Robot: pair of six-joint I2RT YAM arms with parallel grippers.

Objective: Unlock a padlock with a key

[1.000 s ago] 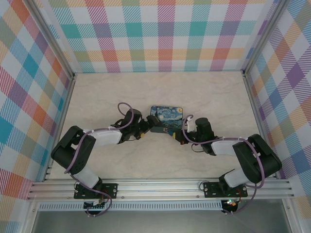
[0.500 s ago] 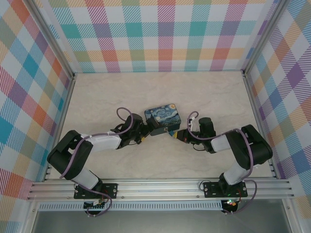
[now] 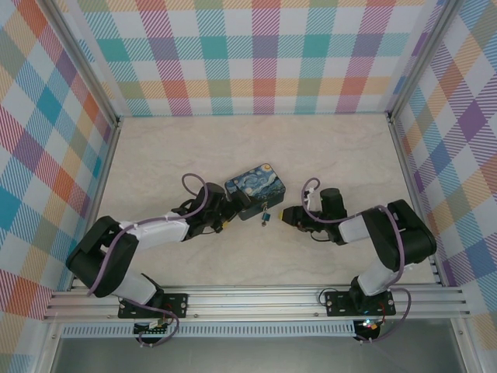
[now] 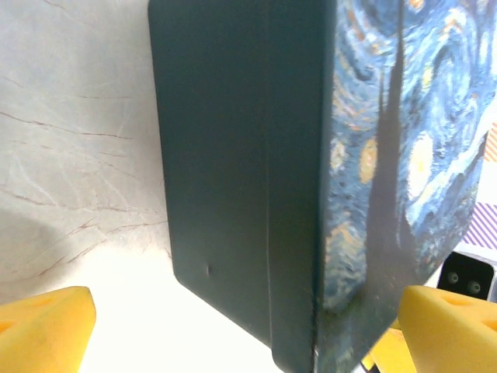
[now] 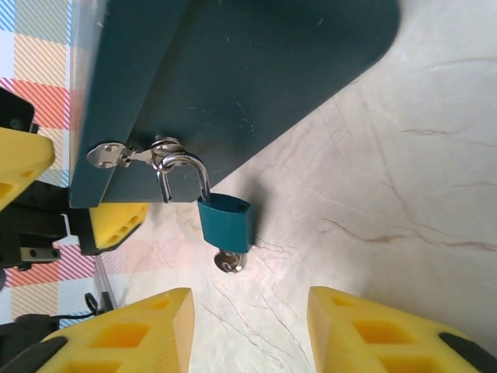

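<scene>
Nearest the viewer in the overhead view, two arm bases (image 3: pixel 151 305) on the front rail, both arms reaching inward over the pale marbled table (image 3: pixel 155 148). Slightly farther in, right gripper (image 3: pixel 286 215) low over the surface, jaws partly open and holding nothing, aimed at the padlock (image 3: pixel 265 216) just beside its tips. From the right wrist camera, yellow fingers (image 5: pixel 124 334) framing bare table, then the padlock a little beyond: blue body just off the front edge of the tin (image 5: pixel 233 70), thin silver shackle (image 5: pixel 183 172) looped through a small metal hasp (image 5: pixel 128 154) on that edge. At the lower end of the blue body, a small silvery sliver, most likely the key (image 5: pixel 229 263), seemingly seated in the keyhole, though too small for certainty. Shackle apparently open, one leg free of the body. On the opposite side, left gripper (image 3: pixel 234 207) spread wide and gripping nothing; from its wrist camera, yellow pads (image 4: pixel 43 318) set far apart, with the dark side of the tin between and just ahead, contact unclear. Farther back, the Starry Night lid lying askew, then open table and checked walls (image 3: pixel 264 54). Judged progress: key probably inserted, lock already opened. Left to do: unhooking the open shackle from the hasp, likely with the tin steadied from the left.
</scene>
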